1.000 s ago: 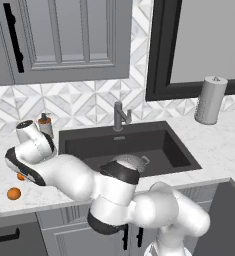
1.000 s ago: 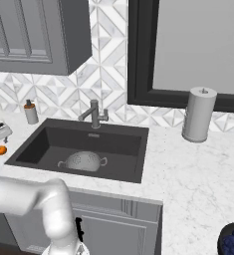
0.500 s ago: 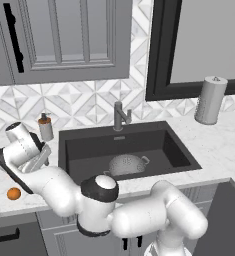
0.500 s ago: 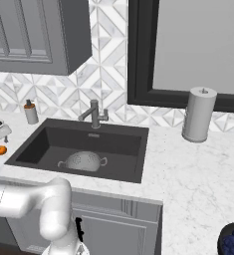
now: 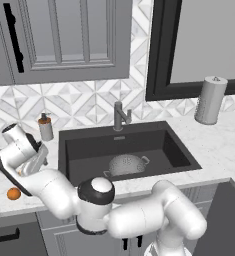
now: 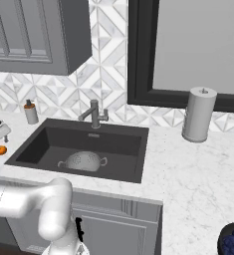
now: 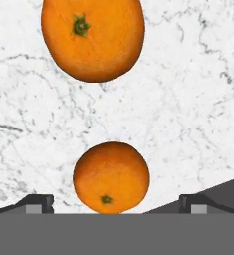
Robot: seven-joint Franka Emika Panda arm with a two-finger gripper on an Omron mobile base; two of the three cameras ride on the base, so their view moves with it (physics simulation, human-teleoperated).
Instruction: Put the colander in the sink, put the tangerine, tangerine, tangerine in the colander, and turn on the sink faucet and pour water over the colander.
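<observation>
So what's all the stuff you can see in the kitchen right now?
colander: one, silver-grey, on the sink floor.
sink: one, dark charcoal, set in the counter.
faucet: one, grey, behind the sink, no water running.
tangerines: two seen in the hand view, orange, on the counter, near and far; one seen in the left base view left of the sink.
soap bottle: one, grey, left of the faucet.
paper towel roll: one, pale grey, right of the sink.
counter: white marble.
bowl: one, dark, holding blue fruit, right counter.
gripper: one, open, over the near tangerine.
</observation>
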